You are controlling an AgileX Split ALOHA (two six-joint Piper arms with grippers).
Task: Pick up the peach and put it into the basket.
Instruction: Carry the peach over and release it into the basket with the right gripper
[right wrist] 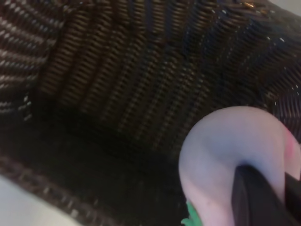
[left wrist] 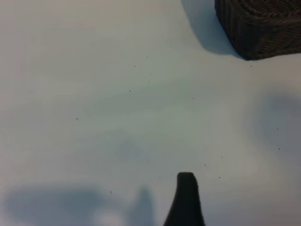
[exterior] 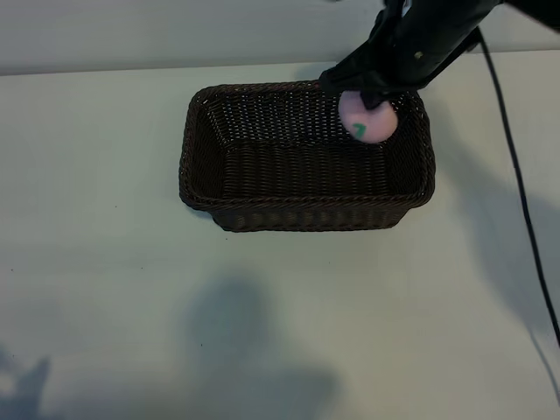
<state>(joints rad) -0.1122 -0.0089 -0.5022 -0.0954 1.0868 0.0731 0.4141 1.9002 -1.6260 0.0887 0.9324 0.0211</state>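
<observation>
**A:** Peach is up in the air over the far right corner of the basket, not resting on anything yet. The right gripper has its fingers clamped tight on it from above, and it looks squishy since they sit so close together.

**B:** Why that corner, not the middle?

**A:** My guess is that it's just the closest bit of basket to where the right arm reaches in from the far right. Once it's past the rim, a drop lands inside anyway. The wrist view shows the woven wall and floor right below the peach, so it's well inside the rim line.

**B:** And the other arm?

**A:** The left gripper hangs over bare tabletop well away from the basket, fingers spread wide, holding nothing. Looks parked.

**B:** Any labels or writing?

**A:** None readable. Just a small green mark on the peach.
</observation>
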